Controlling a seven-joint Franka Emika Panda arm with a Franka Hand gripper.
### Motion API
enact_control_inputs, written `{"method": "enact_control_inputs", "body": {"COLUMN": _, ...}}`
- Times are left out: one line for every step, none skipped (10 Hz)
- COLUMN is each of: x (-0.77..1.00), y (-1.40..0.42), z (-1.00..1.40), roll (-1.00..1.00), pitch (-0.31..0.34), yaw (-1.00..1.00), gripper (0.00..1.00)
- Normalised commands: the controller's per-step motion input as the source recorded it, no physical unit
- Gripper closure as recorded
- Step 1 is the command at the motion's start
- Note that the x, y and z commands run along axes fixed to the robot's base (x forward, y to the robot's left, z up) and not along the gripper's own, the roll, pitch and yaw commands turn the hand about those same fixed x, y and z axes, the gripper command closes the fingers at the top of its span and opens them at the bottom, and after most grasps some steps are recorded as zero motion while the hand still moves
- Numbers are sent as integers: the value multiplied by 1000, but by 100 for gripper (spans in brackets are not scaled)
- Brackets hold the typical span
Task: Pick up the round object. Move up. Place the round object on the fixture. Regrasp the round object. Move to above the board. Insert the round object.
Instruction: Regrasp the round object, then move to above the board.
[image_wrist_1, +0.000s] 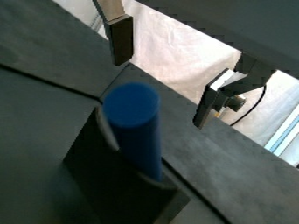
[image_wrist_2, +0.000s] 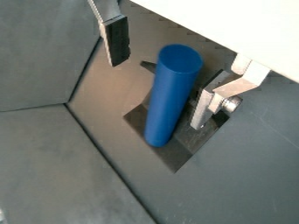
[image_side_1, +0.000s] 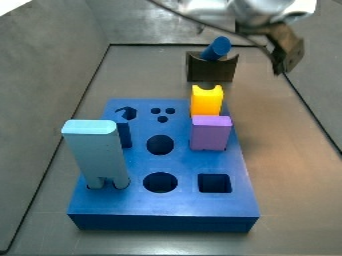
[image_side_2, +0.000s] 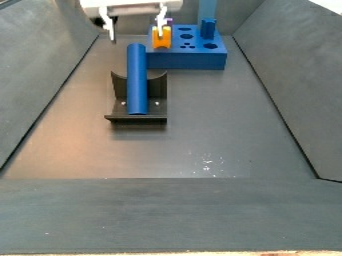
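The dark blue round object (image_side_2: 136, 75) rests tilted in the notch of the dark fixture (image_side_2: 136, 107), its upper end toward the board (image_side_2: 201, 56). It also shows in a side view (image_side_1: 218, 47) sticking up from the fixture (image_side_1: 211, 69). My gripper (image_side_2: 134, 26) is open just above the peg's upper end. In both wrist views the peg (image_wrist_1: 131, 122) (image_wrist_2: 170, 92) lies between the spread fingers (image_wrist_1: 121, 39) (image_wrist_2: 205, 108) without touching them, and the gripper (image_wrist_1: 163, 74) (image_wrist_2: 162, 74) holds nothing. The fixture shows under the peg in both wrist views (image_wrist_1: 100, 166) (image_wrist_2: 176, 150).
The blue board (image_side_1: 187, 165) carries a yellow peg (image_side_1: 206, 99), a purple block (image_side_1: 210, 131) and a tall pale blue block (image_side_1: 94, 150), with open round and square holes at its front. Sloping grey walls (image_side_2: 54, 90) flank the floor.
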Motion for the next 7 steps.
{"method": "enact_control_inputs", "body": {"x": 102, "y": 5, "z": -742, "roll": 77, "pitch": -64, "yaw": -31, "gripper": 0}}
{"method": "enact_control_inputs", "body": {"x": 90, "y": -1, "z": -525, "roll": 75, "pitch": -31, "yaw": -38, "gripper": 0}}
{"method": "enact_control_inputs", "body": {"x": 87, "y": -2, "z": -364, "roll": 76, "pitch": -11, "yaw": -33, "gripper": 0}}
{"method": "enact_control_inputs", "body": {"x": 85, "y": -3, "z": -218, "roll": 71, "pitch": 8, "yaw": -23, "gripper": 0}}
{"method": "enact_control_inputs", "body": {"x": 0, "y": 0, "z": 0, "roll": 0, "pitch": 0, "yaw": 0, "gripper": 100}}
{"method": "enact_control_inputs", "body": {"x": 46, "y": 66, "z": 1000, "roll": -537, "pitch": -4, "yaw": 67, "gripper": 100}}
{"method": "enact_control_inputs", "body": {"x": 44, "y": 66, "z": 1000, "roll": -529, "pitch": -3, "yaw": 57, "gripper": 100}}
